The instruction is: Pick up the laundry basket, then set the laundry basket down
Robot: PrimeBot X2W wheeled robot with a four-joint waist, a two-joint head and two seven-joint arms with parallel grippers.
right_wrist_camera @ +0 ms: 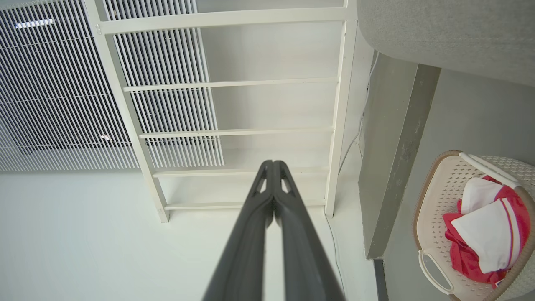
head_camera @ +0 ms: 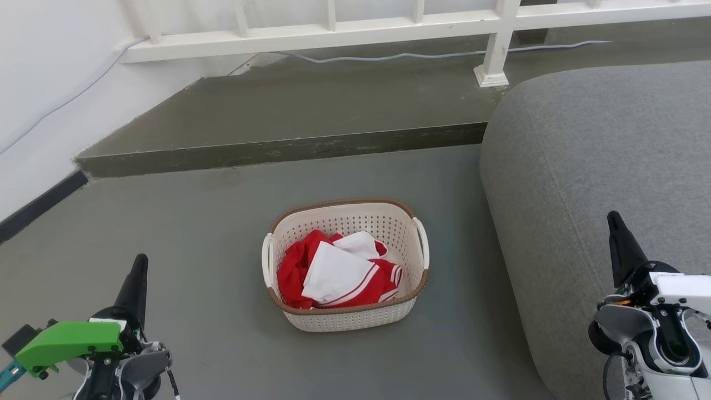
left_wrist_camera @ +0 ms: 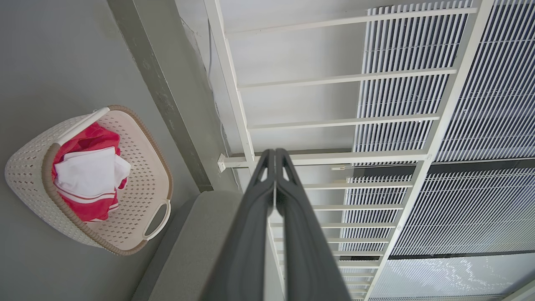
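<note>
The laundry basket (head_camera: 355,316) stands upright on the grey floor in the middle of the head view, cream and perforated, with a brown rim, two white side handles and red and white clothes inside. My left gripper (head_camera: 140,264) is at the lower left, well away from it, its fingers pressed together and empty. At the lower right my right gripper (head_camera: 612,218) is shut too, over the sofa's edge. The left wrist view has the laundry basket (left_wrist_camera: 146,179) at its left and the left gripper (left_wrist_camera: 275,152) shut. The right wrist view has the laundry basket (right_wrist_camera: 436,196) at its lower right and the right gripper (right_wrist_camera: 272,163) shut.
A grey sofa (head_camera: 589,161) rises just right of the basket. Behind the basket a raised concrete step (head_camera: 278,150) crosses the floor, with a white railing (head_camera: 494,50) and a cable on it. A white wall (head_camera: 39,100) closes the left side.
</note>
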